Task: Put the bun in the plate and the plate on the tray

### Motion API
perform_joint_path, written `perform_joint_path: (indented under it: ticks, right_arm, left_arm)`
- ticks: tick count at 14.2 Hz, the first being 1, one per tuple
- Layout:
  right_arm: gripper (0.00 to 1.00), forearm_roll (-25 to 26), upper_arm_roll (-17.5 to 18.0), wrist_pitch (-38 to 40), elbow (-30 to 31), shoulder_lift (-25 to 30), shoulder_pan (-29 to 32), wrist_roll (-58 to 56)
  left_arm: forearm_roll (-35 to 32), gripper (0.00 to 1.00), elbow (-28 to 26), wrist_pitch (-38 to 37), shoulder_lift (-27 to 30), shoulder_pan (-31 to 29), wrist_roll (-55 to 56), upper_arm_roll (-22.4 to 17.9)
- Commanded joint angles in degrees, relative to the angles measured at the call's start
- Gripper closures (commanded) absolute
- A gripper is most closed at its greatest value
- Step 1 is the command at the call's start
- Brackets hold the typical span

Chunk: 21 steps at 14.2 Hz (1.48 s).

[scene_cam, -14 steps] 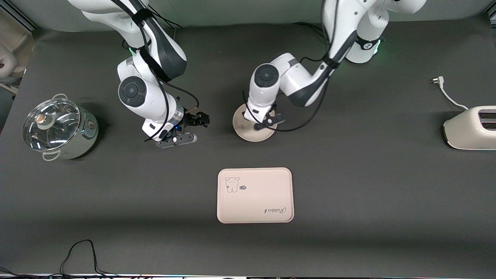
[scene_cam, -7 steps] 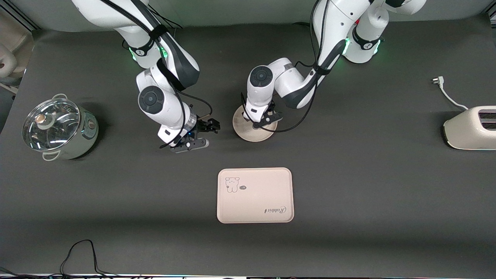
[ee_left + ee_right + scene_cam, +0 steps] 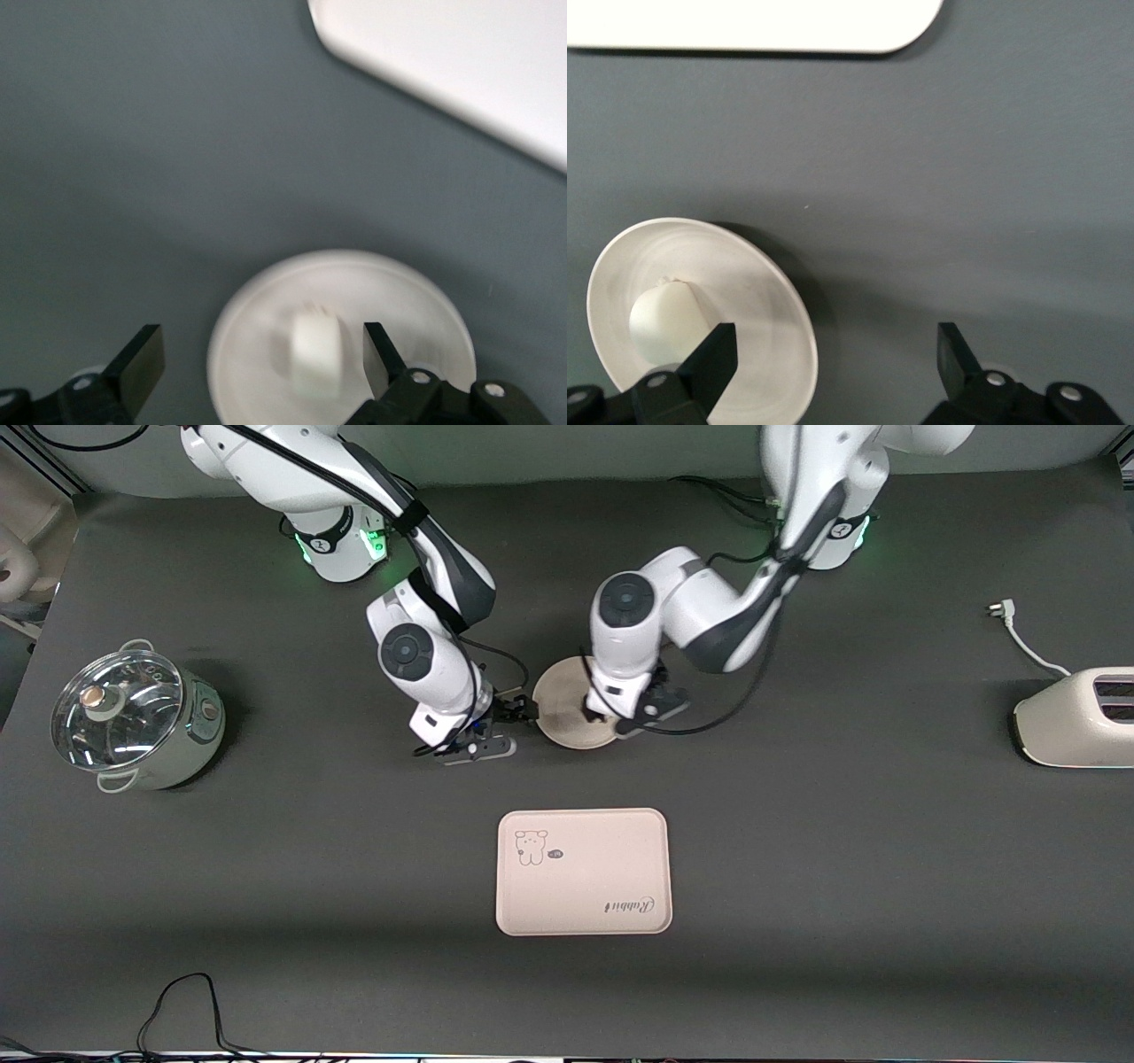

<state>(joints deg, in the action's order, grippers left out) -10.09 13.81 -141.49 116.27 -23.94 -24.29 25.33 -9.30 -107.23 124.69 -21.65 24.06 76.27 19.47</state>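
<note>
bun (image 3: 315, 354) lies on the plate (image 3: 416, 301), near the middle of it. this is seen only in the two wrist views; in the front view the left arm's wrist covers that part of the plate and the bun is hidden.

the left gripper (image 3: 257, 354) hangs over the plate with its fingers spread wide. in its own wrist view the bun shows between the two fingertips (image 3: 142, 354) and is apart from both, so nothing is pinched. the right gripper (image 3: 837, 354) is well above the dark table (image 3: 842, 850), just beside the plate's rim toward the right arm's end. its fingers are spread too and hold nothing; in the right wrist view one fingertip (image 3: 713, 354) overlaps the plate's edge and the other is over bare table.

the front view shows what the wrist cameras do not: the tray (image 3: 583, 871) lies flat, nearer to the front camera than the plate, with a band of bare table between them. a pot with a glass lid (image 3: 128, 717) stands at the right arm's end and a toaster (image 3: 1076, 717) at the left arm's end, both well apart from the plate. each wrist view catches only one corner of the tray.
</note>
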Motion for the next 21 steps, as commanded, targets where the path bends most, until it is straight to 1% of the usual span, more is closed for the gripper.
perform_joint_path:
  ticks: [1,4,6,7,9,10,11,13,14,15,18,19,20,21]
  right_arm:
    - [0.0,-0.9,0.3,-6.9,2.6,-1.5,-4.3,4.4]
    - [0.0,-0.8,0.3,-10.3,3.3,-4.3,-6.8,6.0]
    - [0.02,-0.2,0.3,-12.6,4.9,-4.6,-6.9,6.0]
    - [0.06,-0.1,0.3,-12.5,5.2,-4.5,-6.8,5.8]
    - [0.16,0.9,0.3,-12.5,5.8,-4.4,-6.6,5.6]
    - [0.24,2.1,0.2,-12.5,5.9,-4.4,-6.5,5.8]
    - [0.37,2.6,0.2,-12.5,5.9,-4.5,-6.4,5.9]
    - [0.78,2.6,0.2,-12.5,5.9,-4.6,-6.3,5.9]
    - [0.94,2.6,0.2,-12.5,5.9,-4.6,-6.2,5.9]
    - [1.0,2.6,0.2,-12.5,5.9,-4.7,-6.2,5.8]
    - [1.0,2.6,0.2,-12.2,5.6,-4.7,-6.1,5.9]
    - [1.0,2.6,0.2,-12.2,5.5,-4.7,-6.1,6.0]
    - [1.0,2.6,0.2,-12.1,5.0,-4.6,-6.0,6.0]
    - [1.0,2.6,0.1,-11.6,4.2,-4.3,-5.9,6.2]
  left_arm:
    - [0.7,0.0,-0.2,-6.2,6.5,-9.7,-12.4,0.5]
    - [2.0,0.0,3.7,-10.4,7.6,-19.8,-27.7,0.3]
    - [5.1,0.0,6.9,-13.2,7.6,-28.6,-38.9,0.3]
    - [5.6,0.0,7.7,-14.0,7.8,-32.1,-44.5,0.3]
    - [5.5,0.0,7.7,-14.1,9.3,-36.9,-52.1,0.0]
    - [5.9,0.0,7.5,-14.5,10.6,-38.5,-54.4,0.0]
    - [6.0,0.0,7.2,-16.0,11.8,-39.9,-56.2,0.0]
    - [6.0,0.0,7.2,-17.5,13.8,-41.9,-60.1,-0.1]
    - [6.0,0.0,7.2,-18.5,14.8,-42.0,-60.7,-0.1]
    - [6.0,0.0,7.2,-19.7,15.7,-42.0,-60.8,-0.1]
    - [5.9,0.0,7.2,-22.5,17.2,-41.2,-61.3,0.0]
    - [5.9,0.0,7.4,-22.9,17.2,-39.2,-62.7,-1.2]
    - [5.8,0.0,7.4,-23.8,17.3,-32.7,-64.0,-8.2]
    - [6.0,0.0,7.5,-24.5,17.6,-23.5,-64.1,-18.2]
